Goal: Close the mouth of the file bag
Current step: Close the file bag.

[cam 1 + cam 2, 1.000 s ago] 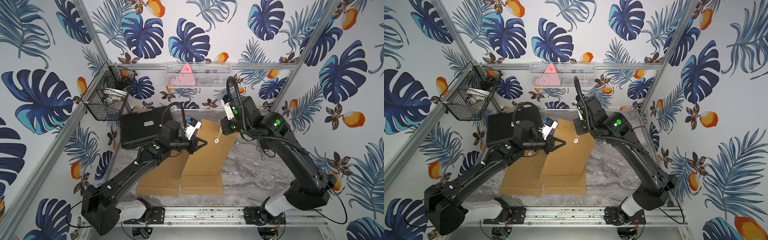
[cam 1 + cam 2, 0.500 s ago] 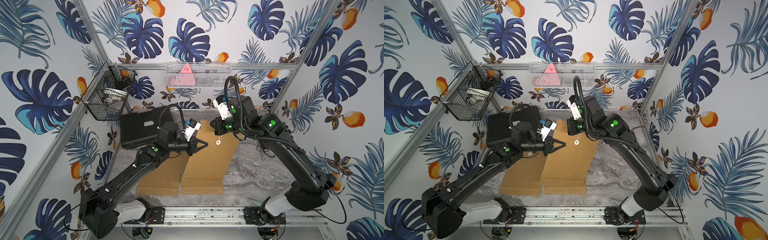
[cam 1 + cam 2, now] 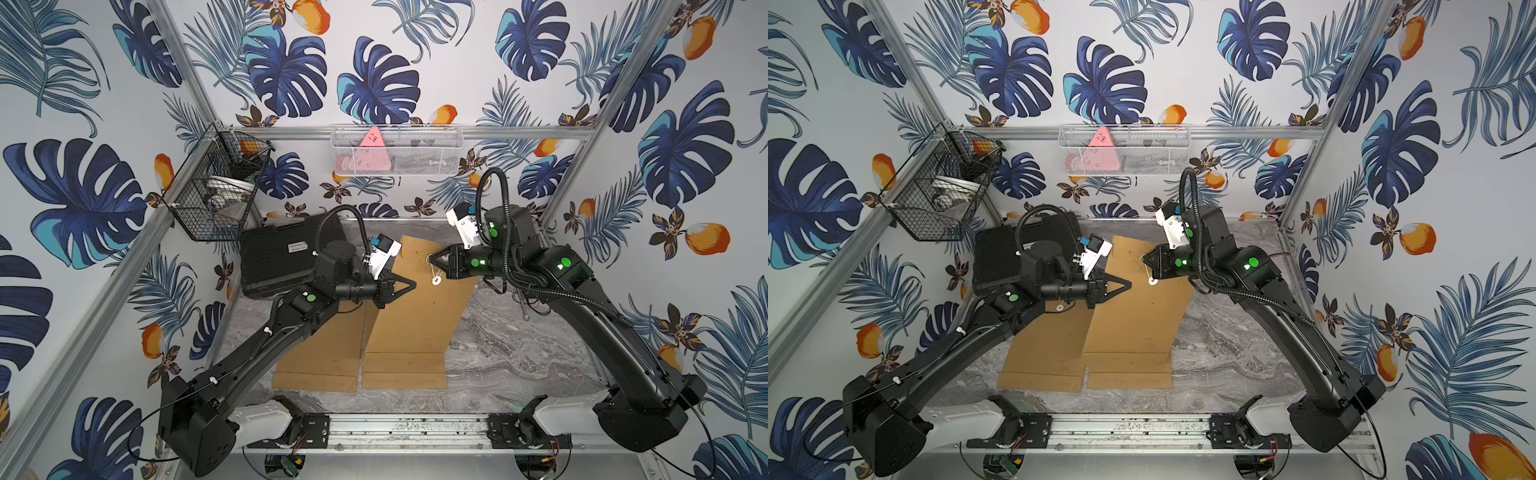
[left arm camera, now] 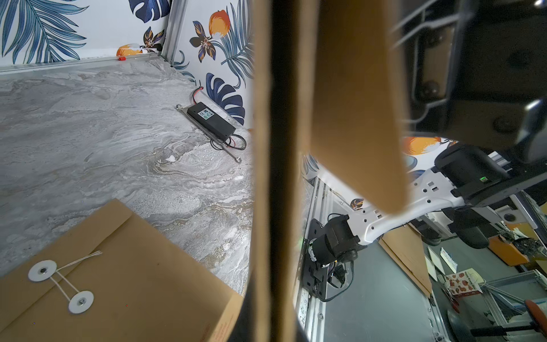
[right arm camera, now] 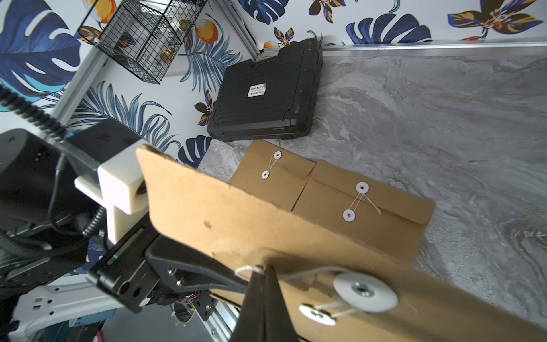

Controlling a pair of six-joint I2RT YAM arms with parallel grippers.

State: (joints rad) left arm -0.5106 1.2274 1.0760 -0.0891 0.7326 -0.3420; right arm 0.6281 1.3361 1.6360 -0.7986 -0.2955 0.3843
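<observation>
CE mark, black adapter point(image 4: 210, 120) label (blurry)

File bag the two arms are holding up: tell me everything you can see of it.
The file bag is a flat brown kraft-paper envelope, held tilted above the marble table and two similar bags lying flat. Two white discs sit near its mouth, joined by thin white string. The left fingers pinch its side edge; the right fingers are shut on the string. Whether its low end rests on anything, I cannot tell.
</observation>
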